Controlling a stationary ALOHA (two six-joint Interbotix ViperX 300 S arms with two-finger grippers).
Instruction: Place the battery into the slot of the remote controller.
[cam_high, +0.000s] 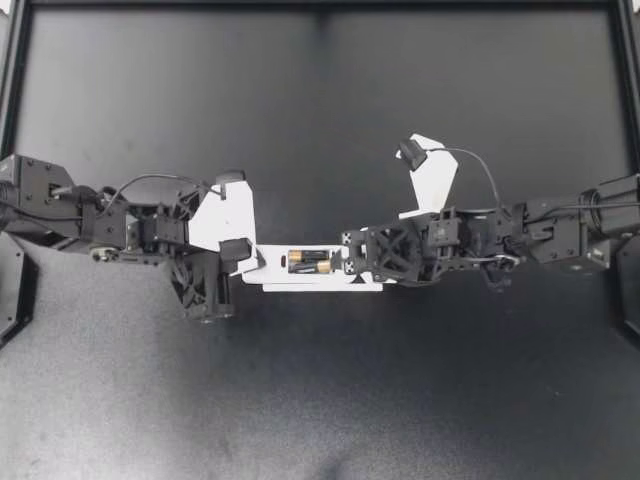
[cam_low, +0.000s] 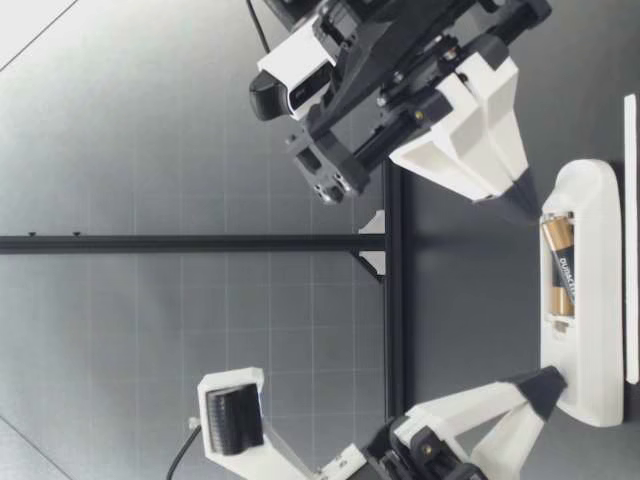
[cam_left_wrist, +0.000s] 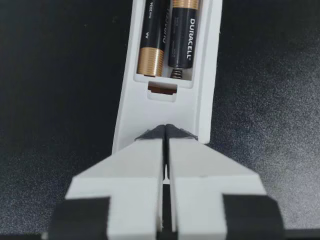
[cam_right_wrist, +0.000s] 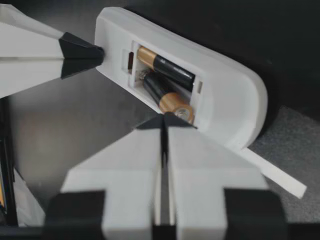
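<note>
The white remote (cam_high: 275, 268) lies mid-table with its back up and its slot uncovered. Two black-and-gold batteries (cam_high: 310, 264) sit in the slot. In the left wrist view both batteries (cam_left_wrist: 184, 32) lie side by side. My left gripper (cam_high: 248, 260) is shut, its tips (cam_left_wrist: 166, 131) pressed on the remote's end (cam_left_wrist: 165, 107), with nothing between them. My right gripper (cam_high: 350, 263) is shut and empty at the other end. Its tips (cam_right_wrist: 165, 120) are at the gold end of the nearer battery (cam_right_wrist: 167, 95), which lies slightly askew. In the low view the right gripper (cam_low: 520, 185) stands just above the remote (cam_low: 595, 300).
A thin white strip lies flat beside the remote, also seen as the strip (cam_right_wrist: 272, 175) past the remote's edge. Black frame rails (cam_high: 320, 5) border the dark table. Open surface lies in front of and behind the arms.
</note>
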